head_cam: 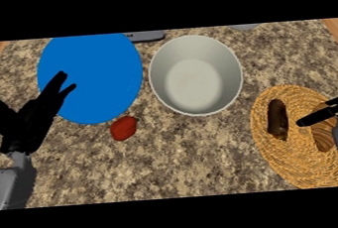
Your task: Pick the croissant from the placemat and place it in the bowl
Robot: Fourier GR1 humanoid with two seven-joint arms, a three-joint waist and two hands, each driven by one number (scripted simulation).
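Nearest, at the right edge, the woven placemat (296, 164) lies on the granite counter (182, 159), and the light tan croissant (277, 119) rests on its right part. The right hand (326, 113) hangs over the mat just beside the croissant, apart from it; whether its fingers are curled, I cannot tell. At the left, the left hand (22, 119) rests released, fingers straight and up. A small red item (125, 128) sits mid-counter. Farther back stand the white bowl (195, 74) and a blue plate (90, 76), side by side.
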